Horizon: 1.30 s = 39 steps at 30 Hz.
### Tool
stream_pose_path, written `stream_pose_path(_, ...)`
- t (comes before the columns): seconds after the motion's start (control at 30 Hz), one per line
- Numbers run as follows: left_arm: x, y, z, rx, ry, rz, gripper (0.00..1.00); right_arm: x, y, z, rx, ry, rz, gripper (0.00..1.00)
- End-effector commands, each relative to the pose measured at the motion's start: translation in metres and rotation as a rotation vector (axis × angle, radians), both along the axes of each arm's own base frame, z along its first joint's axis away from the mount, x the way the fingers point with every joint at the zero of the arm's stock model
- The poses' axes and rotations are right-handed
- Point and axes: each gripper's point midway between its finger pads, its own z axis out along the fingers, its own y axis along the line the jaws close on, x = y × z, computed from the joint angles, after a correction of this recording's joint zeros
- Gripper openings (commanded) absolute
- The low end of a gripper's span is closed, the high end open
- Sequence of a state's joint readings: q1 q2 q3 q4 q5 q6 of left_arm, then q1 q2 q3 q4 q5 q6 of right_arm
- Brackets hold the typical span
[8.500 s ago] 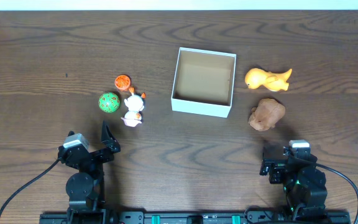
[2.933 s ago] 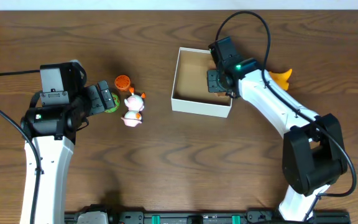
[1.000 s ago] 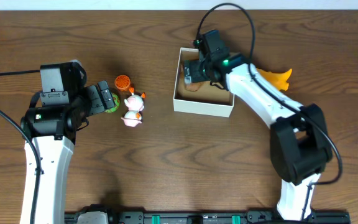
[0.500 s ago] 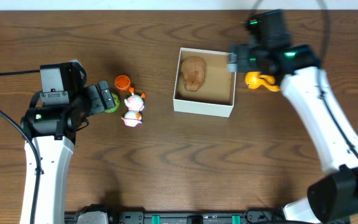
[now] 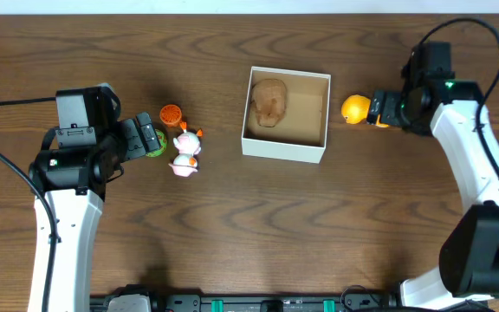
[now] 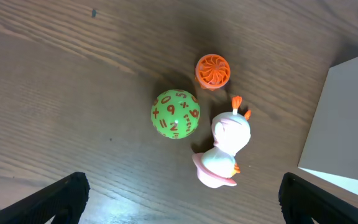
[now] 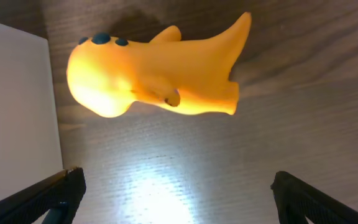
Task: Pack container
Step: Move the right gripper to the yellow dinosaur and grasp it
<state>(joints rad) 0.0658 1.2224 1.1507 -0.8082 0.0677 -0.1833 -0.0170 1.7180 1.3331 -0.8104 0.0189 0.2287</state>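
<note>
white container (image 5: 284,149) holds one brown toy (image 5: 269,101) (four toys outside).

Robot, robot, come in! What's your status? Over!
Left gripper open above green number ball. Right gripper open above yellow toy animal. Container holds one brown toy. Nothing in the way.

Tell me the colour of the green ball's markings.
Orange-red, on the green ball, clearest in the left wrist view.
</note>
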Motion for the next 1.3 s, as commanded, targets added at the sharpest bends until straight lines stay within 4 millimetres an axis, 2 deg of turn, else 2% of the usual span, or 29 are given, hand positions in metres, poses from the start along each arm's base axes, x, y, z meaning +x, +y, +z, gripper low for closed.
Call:
stream_pose_path(0.0, 0.002, 0.004, 0.008, 0.014, -0.019, 0.009, 0.98, 0.007, -0.008, -0.008, -0.021, -0.031, -0.014, 0.99)
stream_pose_path(0.17, 0.002, 0.004, 0.008, 0.014, -0.019, 0.009, 0.98, 0.019, -0.025, -0.024, -0.039, -0.066, -0.053, 0.99)
stream_pose_path(0.27, 0.002, 0.004, 0.008, 0.014, -0.019, 0.009, 0.98, 0.023, -0.032, -0.04, -0.01, -0.047, -0.069, 0.99)
stream_pose_path(0.43, 0.002, 0.004, 0.008, 0.014, -0.019, 0.009, 0.98, 0.025, -0.026, -0.075, 0.071, 0.009, -0.057, 0.99)
stream_pose_path(0.6, 0.002, 0.004, 0.008, 0.014, -0.019, 0.009, 0.98, 0.026, -0.019, -0.101, 0.101, 0.05, -0.045, 0.98)
stream_pose_path(0.63, 0.002, 0.004, 0.008, 0.014, -0.019, 0.009, 0.98, 0.025, -0.018, -0.105, 0.105, 0.06, -0.041, 0.92)
stream_pose_path(0.67, 0.002, 0.004, 0.008, 0.014, -0.019, 0.009, 0.98, 0.024, -0.017, -0.108, 0.108, 0.068, -0.037, 0.82)
stream_pose_path(0.73, 0.002, 0.004, 0.008, 0.014, -0.019, 0.009, 0.98, 0.022, -0.016, -0.113, 0.11, 0.081, -0.017, 0.55)
stream_pose_path(0.83, 0.002, 0.004, 0.008, 0.014, -0.019, 0.009, 0.98, 0.022, -0.015, -0.113, 0.108, 0.082, -0.011, 0.23)
stream_pose_path(0.9, 0.002, 0.004, 0.008, 0.014, -0.019, 0.009, 0.98, 0.022, -0.015, -0.109, 0.108, 0.079, -0.011, 0.03)
stream_pose_path(0.93, 0.002, 0.004, 0.008, 0.014, -0.019, 0.009, 0.98, 0.023, -0.014, -0.106, 0.108, 0.078, -0.009, 0.01)
stream_pose_path(1.03, 0.002, 0.004, 0.008, 0.014, -0.019, 0.009, 0.98, 0.026, -0.012, -0.086, 0.105, 0.058, -0.002, 0.01)
stream_pose_path(1.1, 0.002, 0.004, 0.008, 0.014, -0.019, 0.009, 0.98, 0.03, -0.01, -0.065, 0.102, 0.028, 0.006, 0.01)
stream_pose_path(1.27, 0.002, 0.004, 0.008, 0.014, -0.019, 0.009, 0.98, 0.039, 0.008, 0.013, 0.09, -0.121, 0.055, 0.01)
